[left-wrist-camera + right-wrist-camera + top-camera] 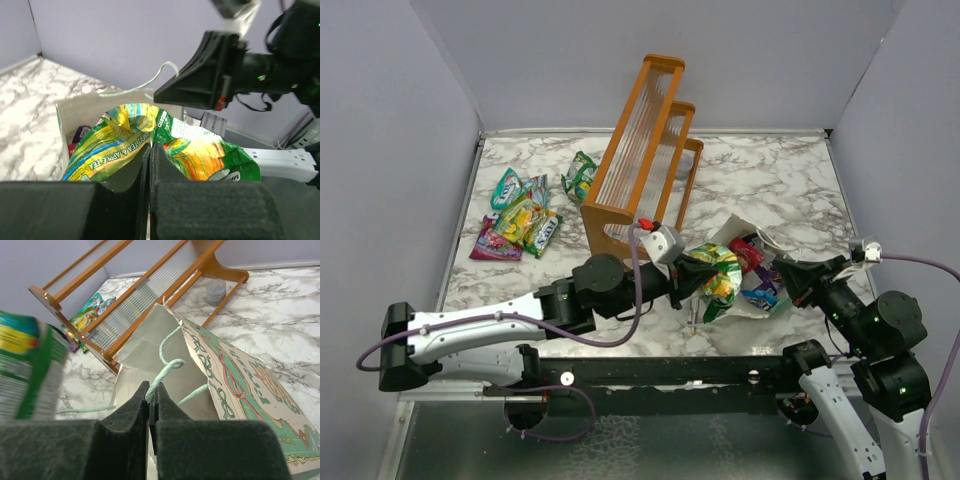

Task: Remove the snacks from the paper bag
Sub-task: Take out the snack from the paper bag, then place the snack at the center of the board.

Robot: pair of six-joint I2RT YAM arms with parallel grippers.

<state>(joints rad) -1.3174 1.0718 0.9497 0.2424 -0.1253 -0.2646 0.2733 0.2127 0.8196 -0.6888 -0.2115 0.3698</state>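
The paper bag (772, 298) lies open on its side at front right, with red and blue snacks (752, 262) in its mouth. My left gripper (692, 275) is shut on a green and yellow snack packet (722, 276) and holds it just outside the mouth. In the left wrist view the jaws (150, 147) pinch this packet (115, 142) before the bag's cream wall (75, 106). My right gripper (796, 272) is shut on the bag's mint cord handle (167, 369), next to the printed face (240, 385). Several snacks (518, 220) lie at the left.
The orange slatted rack (645, 150) stands at the back centre, just behind the left gripper; it also shows in the right wrist view (140, 295). One green packet (582, 176) lies left of the rack. Grey walls close the table on three sides.
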